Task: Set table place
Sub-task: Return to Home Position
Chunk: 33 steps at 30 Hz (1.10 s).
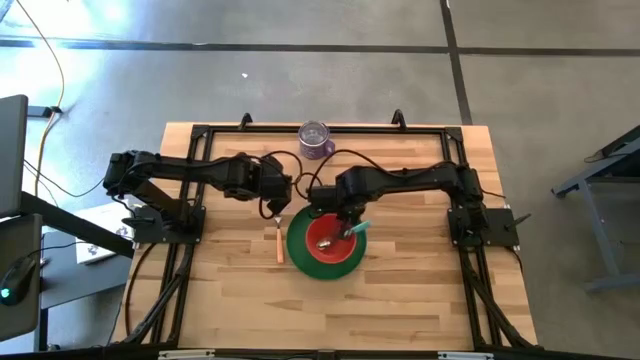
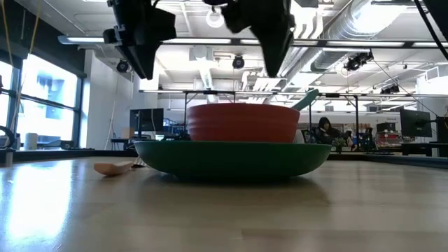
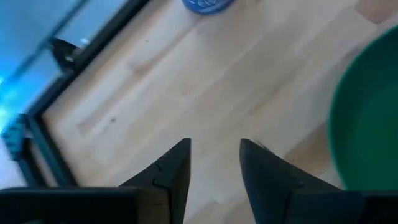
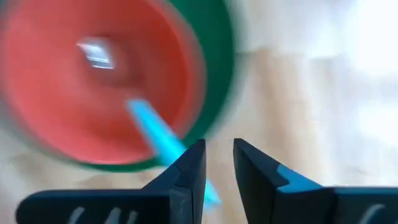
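The round green plate [image 1: 326, 262] lies on the light plank table [image 1: 400, 300]. The red bowl [image 1: 324, 233] stands on the plate, and the spoon's teal handle [image 1: 359, 230] leans out over the bowl's rim [image 2: 306, 100]. The orange-handled fork [image 1: 279, 246] lies flat on the table, just left of the plate. My right gripper [image 1: 347, 218] hovers above the bowl and the spoon handle [image 4: 152, 130], open by a narrow gap [image 4: 219, 149]. My left gripper [image 1: 278, 207] hangs open over bare wood [image 3: 214, 149] beyond the fork, holding nothing.
A purple cup [image 1: 316, 140] stands near the table's far edge, behind both grippers. The black metal frame [image 1: 200, 130] runs around the tabletop. Bare wood lies toward the near edge, in front of the plate.
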Each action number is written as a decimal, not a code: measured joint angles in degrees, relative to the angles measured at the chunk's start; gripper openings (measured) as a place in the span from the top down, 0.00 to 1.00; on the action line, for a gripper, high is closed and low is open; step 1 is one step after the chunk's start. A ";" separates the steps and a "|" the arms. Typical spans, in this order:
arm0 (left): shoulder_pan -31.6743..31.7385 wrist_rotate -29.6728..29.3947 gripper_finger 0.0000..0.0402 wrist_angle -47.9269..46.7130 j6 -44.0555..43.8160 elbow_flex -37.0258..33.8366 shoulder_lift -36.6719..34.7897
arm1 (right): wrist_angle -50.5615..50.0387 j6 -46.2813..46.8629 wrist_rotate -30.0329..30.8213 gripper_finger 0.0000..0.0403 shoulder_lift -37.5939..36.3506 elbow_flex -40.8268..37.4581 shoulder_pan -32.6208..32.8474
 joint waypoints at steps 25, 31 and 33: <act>-10.72 -1.51 1.00 56.58 -1.76 -54.98 -45.54 | 18.04 30.10 33.69 1.00 -68.90 -47.66 19.83; -10.73 -1.71 1.00 57.51 -0.93 -56.08 -46.18 | 40.23 23.02 38.18 1.00 -82.08 -67.90 21.57; -10.69 -1.98 1.00 57.49 -0.60 -56.10 -46.34 | 47.81 20.62 38.24 1.00 -85.43 -74.39 20.53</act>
